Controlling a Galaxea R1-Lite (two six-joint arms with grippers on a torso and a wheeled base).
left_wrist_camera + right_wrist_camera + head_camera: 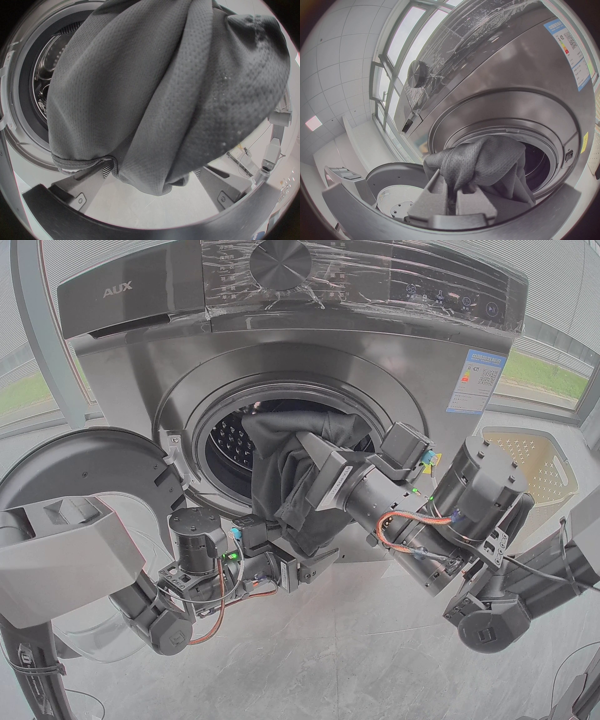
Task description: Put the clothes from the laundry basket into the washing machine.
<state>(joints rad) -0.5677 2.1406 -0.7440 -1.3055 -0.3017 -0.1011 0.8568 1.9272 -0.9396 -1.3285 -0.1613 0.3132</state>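
A dark grey mesh garment [281, 484] hangs over the lower rim of the washing machine's round opening [228, 443], part inside the drum and part draped down the front. My right gripper [311, 449] is at the mouth of the opening and is shut on the garment's upper fold; in the right wrist view its fingers [434, 193] pinch the cloth [487, 162]. My left gripper [317, 565] sits lower, just below the hanging hem, and is open. The left wrist view has the garment [140, 93] dangling close above its spread fingers [78, 187].
The washer's round door [81, 477] is swung open to the left, beside my left arm. A beige perforated laundry basket [540, 468] stands to the right of the machine, behind my right arm. Grey tiled floor [325, 652] lies in front.
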